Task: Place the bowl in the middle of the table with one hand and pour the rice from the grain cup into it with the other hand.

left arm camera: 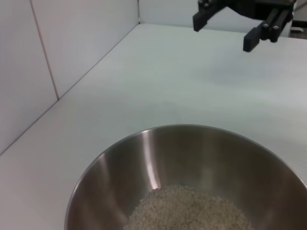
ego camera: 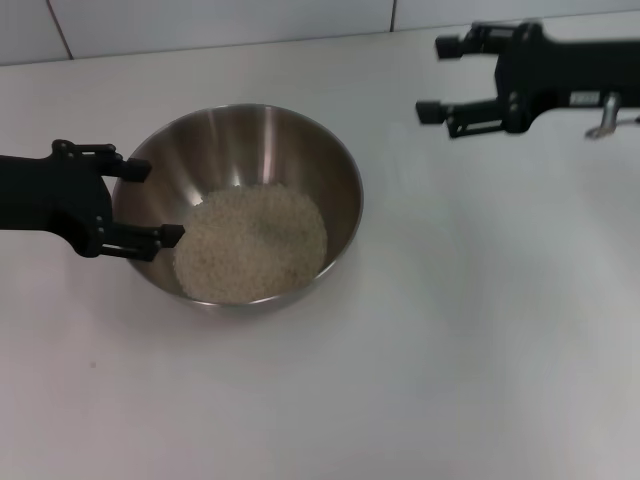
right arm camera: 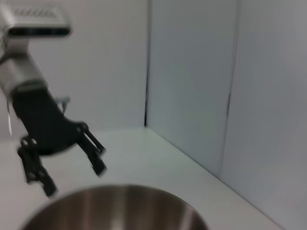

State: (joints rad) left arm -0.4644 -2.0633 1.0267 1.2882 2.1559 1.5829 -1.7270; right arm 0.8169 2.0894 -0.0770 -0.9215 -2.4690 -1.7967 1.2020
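The steel bowl (ego camera: 250,140) stands near the middle of the white table (ego camera: 480,330), holding a heap of rice (ego camera: 250,245). My left gripper (ego camera: 155,202) is open at the bowl's left rim, its fingers spread with nothing held between them. Far back on the right, my right gripper (ego camera: 435,78) hangs open and empty, well clear of the bowl. The left wrist view looks down on the bowl (left arm camera: 144,158) and rice (left arm camera: 192,211), with the right gripper (left arm camera: 223,32) beyond. In the right wrist view the left gripper (right arm camera: 74,178) shows behind the bowl's rim (right arm camera: 120,206). The grain cup is out of view.
A white panelled wall (ego camera: 200,20) runs along the table's back edge and meets a side wall (right arm camera: 192,72) at a corner. A small metal fitting (ego camera: 605,120) hangs off the right arm.
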